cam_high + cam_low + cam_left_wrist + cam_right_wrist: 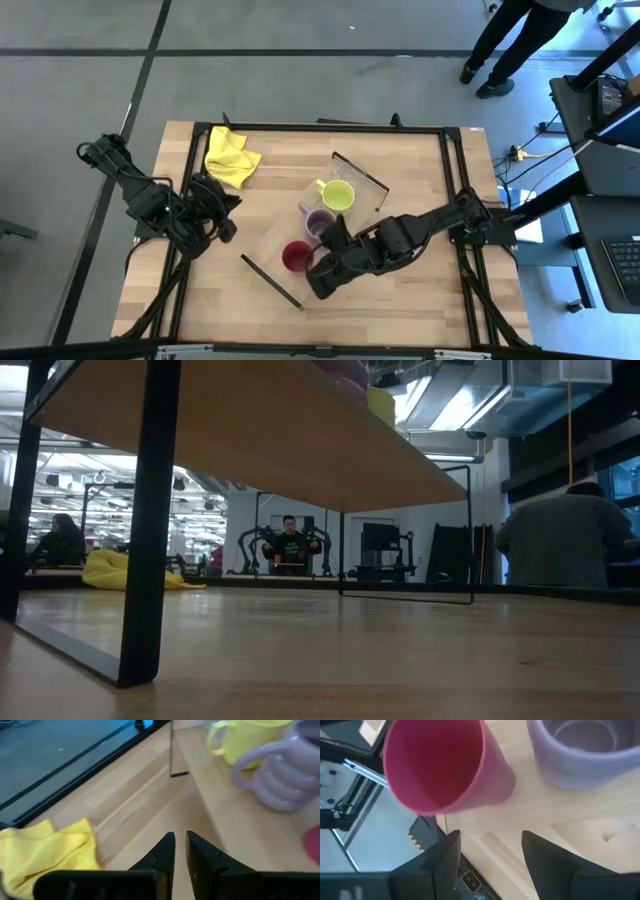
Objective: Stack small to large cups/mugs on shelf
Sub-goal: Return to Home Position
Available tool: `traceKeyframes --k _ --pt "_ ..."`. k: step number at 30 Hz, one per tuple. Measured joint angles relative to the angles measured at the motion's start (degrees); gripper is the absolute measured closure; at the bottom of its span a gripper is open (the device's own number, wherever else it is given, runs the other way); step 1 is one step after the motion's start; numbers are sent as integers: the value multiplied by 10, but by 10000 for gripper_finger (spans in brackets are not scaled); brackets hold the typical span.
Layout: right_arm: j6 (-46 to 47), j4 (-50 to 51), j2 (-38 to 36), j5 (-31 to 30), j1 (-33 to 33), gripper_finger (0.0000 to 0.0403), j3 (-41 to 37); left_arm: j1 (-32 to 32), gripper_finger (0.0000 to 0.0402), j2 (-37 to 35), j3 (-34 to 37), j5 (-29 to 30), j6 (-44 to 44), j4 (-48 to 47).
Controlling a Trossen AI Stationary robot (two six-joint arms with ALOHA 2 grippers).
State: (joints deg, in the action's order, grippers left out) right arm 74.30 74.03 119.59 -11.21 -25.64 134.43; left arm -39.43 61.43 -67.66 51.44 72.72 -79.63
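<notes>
The broad slatted light-wood table [420, 310] carries everything. A long light-wood shelf [280, 250] with a thin dark rail at each short end lies slantwise across the middle of it. From table height the board is seen raised on those rails, with open space underneath.

The right arm reaches in from the table's right side. Its claw [491, 836] hangs just beside the shelf end where the smallest cup stands. Its fingers are partly open and have hold of nothing, and I see no contact with the cup. The left arm is drawn back near the table's left edge. Its claw [180, 837] has the fingers nearly together with only a thin slit between them, and it is empty.

A crumpled yellow cloth [232, 158] lies on the table towards the far left corner, near the left claw and apart from the shelf.

All three cups stand upright in a row along the shelf. The lime-yellow handled mug [337, 195] is nearest the far rail. The lilac ribbed handled mug [319, 224] is just beside it in the middle. The dark red handleless tumbler [297, 256] stands towards the near rail.

A person's legs [500, 45] show on the floor beyond the table's far right corner.
</notes>
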Motion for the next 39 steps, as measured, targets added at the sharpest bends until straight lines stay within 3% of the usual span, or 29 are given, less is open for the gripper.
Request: traceKeyframes --k 5,9,11,15,19,22,26,31,36,39 --pt "-34 -13 -12 12 -1 191 1 -7 363 -36 -18 -27 -115 93" --pt "-70 -95 -40 91 14 191 5 -6 363 -76 -47 -120 -291 230" --pt "-126 -160 -52 116 16 191 5 -7 363 -93 -64 -112 -351 273" --pt "-321 -283 -65 118 14 191 5 -6 362 -124 -111 -30 -359 279" --pt "-407 -326 -69 132 18 191 5 -6 362 -143 -132 -78 -286 299" --pt "-518 -344 -71 130 16 191 5 -15 364 -142 -126 -160 -392 348" --pt "-558 -309 -72 55 11 191 -2 -43 360 -123 -62 -215 -492 471" --pt "-619 -392 -74 49 13 191 -53 -75 358 -121 75 -211 -599 710" --pt "-573 -400 -147 77 33 191 -230 -85 362 -250 219 -242 -636 814" --pt "-583 -515 -269 74 48 191 -371 -85 362 -367 259 -272 -673 804"
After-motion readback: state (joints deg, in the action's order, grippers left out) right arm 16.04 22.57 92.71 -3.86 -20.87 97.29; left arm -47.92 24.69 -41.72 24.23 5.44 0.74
